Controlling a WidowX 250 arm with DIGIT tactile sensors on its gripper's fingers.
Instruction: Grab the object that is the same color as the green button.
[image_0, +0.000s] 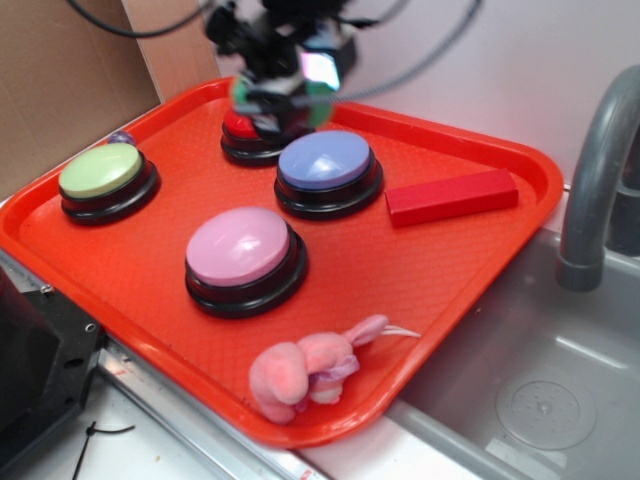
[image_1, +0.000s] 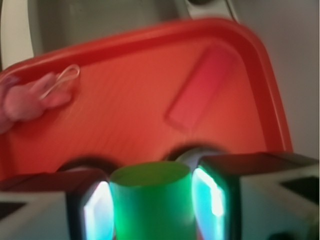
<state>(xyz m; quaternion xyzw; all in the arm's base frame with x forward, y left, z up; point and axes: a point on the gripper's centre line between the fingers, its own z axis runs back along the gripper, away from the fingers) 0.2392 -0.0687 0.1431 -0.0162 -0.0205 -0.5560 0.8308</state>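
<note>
Above tray's (image_0: 520, 165) far edge, near red button (image_0: 240, 128): gripper (image_1: 150, 205) clamped on green cylinder (image_1: 150, 200), pads on curved sides. Likely light, rigid, matte wood; round flanks may roll, so mid-height hold suits.

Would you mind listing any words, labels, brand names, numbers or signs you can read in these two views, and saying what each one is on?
None: no readable text appears in either view.
The buttons, including the green button, have plain tops.
The red block, the tray and the pink plush toy carry no markings.
The green cylinder in the gripper is blurred but shows no lettering.
</note>
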